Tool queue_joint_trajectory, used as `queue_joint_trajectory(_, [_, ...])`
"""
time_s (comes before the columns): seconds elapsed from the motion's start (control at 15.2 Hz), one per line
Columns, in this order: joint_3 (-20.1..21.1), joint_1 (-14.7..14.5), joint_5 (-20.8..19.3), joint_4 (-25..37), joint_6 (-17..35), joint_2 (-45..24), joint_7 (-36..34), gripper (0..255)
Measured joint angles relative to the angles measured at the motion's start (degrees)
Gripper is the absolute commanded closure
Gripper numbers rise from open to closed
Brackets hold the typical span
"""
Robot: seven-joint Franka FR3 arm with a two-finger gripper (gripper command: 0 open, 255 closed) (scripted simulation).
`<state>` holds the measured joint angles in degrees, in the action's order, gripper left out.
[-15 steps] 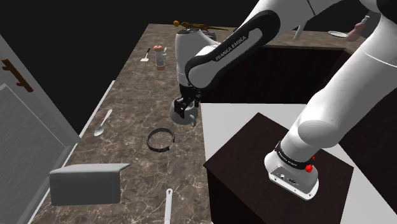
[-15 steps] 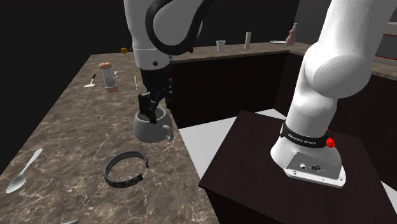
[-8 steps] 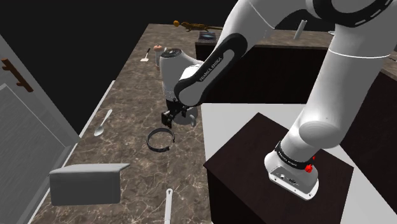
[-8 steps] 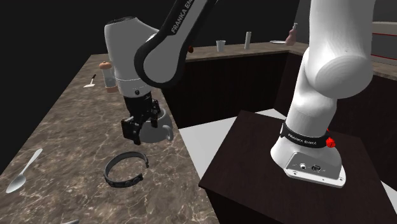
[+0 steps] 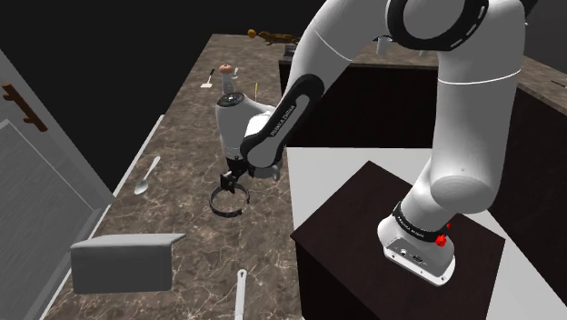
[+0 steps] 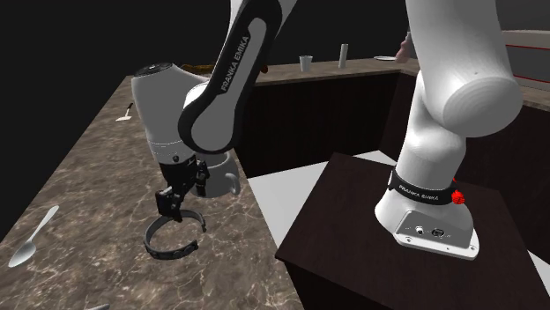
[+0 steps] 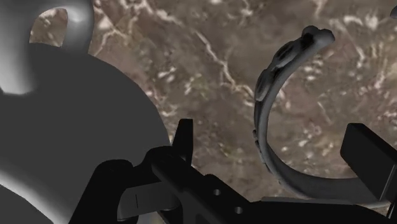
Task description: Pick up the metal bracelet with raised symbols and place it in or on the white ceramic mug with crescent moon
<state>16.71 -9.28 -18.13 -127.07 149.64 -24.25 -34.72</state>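
Status: grasp not yet made. Pincer (image 6: 174, 204) hangs low over the marbled surface (image 6: 79, 176), jaws wide apart, holding nothing. Bracelet (image 7: 262, 121) lies flat on the surface, at about 6 o'clock of the pincer in the second exterior view. One stretch of its band sits between the fingers (image 7: 184, 137), untouched as far as I can judge. Mug (image 6: 226, 183) stands just beside, at 1 o'clock of the bracelet. Left to do: close, lift, carry over, release into mug.

dark grey bracelet (image 7: 261, 121), grey mug (image 7: 70, 127), brown counter (image 5: 182, 150) veined with white.
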Motion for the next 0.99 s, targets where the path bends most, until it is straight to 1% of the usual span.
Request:
queue_joint_trajectory(0.26, [-1.0, -1.3, -1.8, 1.1, 2.3, -2.8, -1.4, 0])
queue_joint_trajectory(0.66, [-1.1, -1.2, -2.0, 0.8, 2.7, -3.1, -1.5, 0])
queue_joint_trajectory(0.73, [-1.2, -1.1, -2.1, 0.9, 2.6, -3.2, -1.4, 255])
queue_joint_trajectory(0.99, [-1.4, -0.9, -2.0, 1.1, 2.3, -3.4, -1.2, 255])
